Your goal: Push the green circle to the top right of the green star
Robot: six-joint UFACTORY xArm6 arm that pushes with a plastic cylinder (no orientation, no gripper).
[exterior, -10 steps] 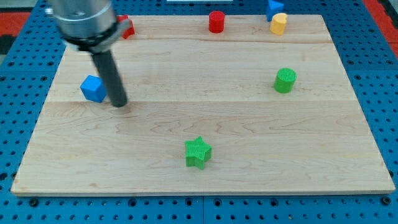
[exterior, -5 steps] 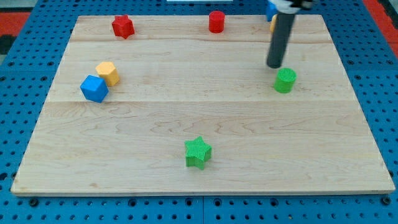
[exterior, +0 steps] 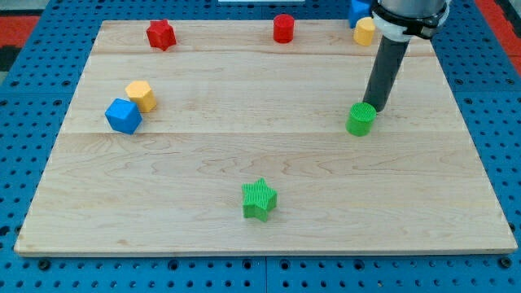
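Observation:
The green circle (exterior: 361, 119) is a short ribbed cylinder on the wooden board (exterior: 260, 220), right of centre. The green star (exterior: 259, 199) lies at the view's bottom centre, down and left of the circle. My tip (exterior: 378, 108) is at the end of the dark rod, touching the circle's upper right edge.
A red star (exterior: 161, 34) is at the top left. A red cylinder (exterior: 282, 28) is at top centre. A yellow block (exterior: 364, 32) and a blue block (exterior: 358, 10) are at the top right, beside the rod. A yellow block (exterior: 141, 95) and a blue cube (exterior: 123, 115) sit at the left.
My tip came from the left side to above the green circle, then moved down and right of it. The circle slid down and left. The yellow block at left is uncovered.

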